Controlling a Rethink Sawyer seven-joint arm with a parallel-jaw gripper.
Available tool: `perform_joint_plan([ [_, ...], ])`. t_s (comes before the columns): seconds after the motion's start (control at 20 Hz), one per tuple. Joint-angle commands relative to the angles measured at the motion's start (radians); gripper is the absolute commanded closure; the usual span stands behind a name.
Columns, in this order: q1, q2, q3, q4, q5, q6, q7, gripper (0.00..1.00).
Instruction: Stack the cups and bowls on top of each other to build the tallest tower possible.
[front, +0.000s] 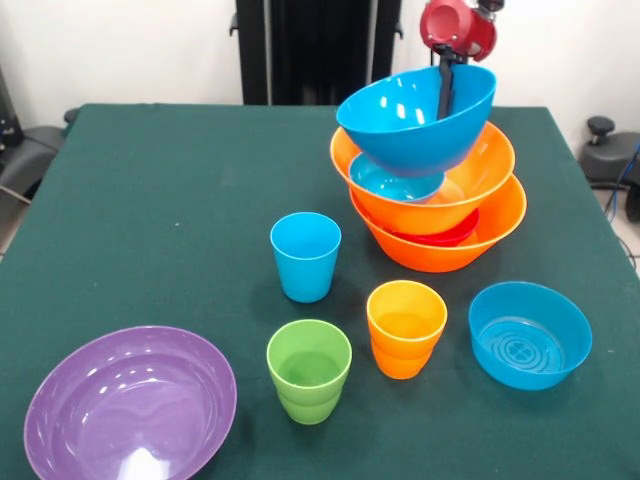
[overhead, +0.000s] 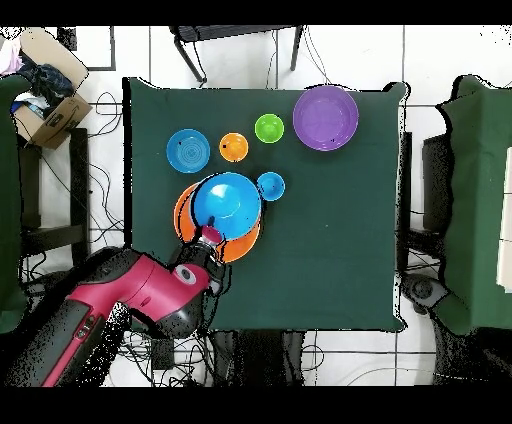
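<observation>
**Large blue bowl held tilted over a leaning tower**

The large blue bowl (front: 418, 118) is seen tipped steeply at the top of the tower (front: 432, 190), at the far right of the table (front: 150, 200) in the front view. Its far rim is taken by the gripper (front: 445, 95), whose dark finger runs down inside the bowl; it appears clamped on that rim, though the outer finger is hidden behind the bowl wall.

Beneath it, a smaller blue bowl (front: 395, 182) is lodged off-centre in the upper orange bowl (front: 470, 185), and a red bowl (front: 450, 236) is only glimpsed as a sliver between the two orange ones. The lower orange bowl (front: 440, 245) serves as the base.

Trouble is easily pictured here. If the big bowl is let go at this tilt, it could slide off toward the near left, since it is held up by the gripper rather than seated. A push from the arm could shift the whole stack, which already leans.

Still unstacked: the blue cup (front: 305, 255) just near-left of the tower, the green cup (front: 309, 368), the orange cup (front: 405, 326), another blue bowl (front: 529, 334) and the purple bowl (front: 130, 405) at the near left.

Whether the tilted bowl touches the orange rim cannot be made out. In the overhead view, the lower bowls are largely covered.
</observation>
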Motion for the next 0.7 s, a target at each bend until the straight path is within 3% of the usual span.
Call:
perform_joint_plan([
  [0.05,-0.002,0.050,0.162,0.038,0.028,0.101,-0.198,1.00],
  [0.3,-0.013,0.050,0.172,0.047,0.037,0.108,-0.195,1.00],
  [0.4,-0.009,0.063,0.168,0.049,0.021,0.089,-0.143,1.00],
  [0.7,-0.027,0.051,0.178,0.056,0.048,0.107,-0.182,1.00],
])
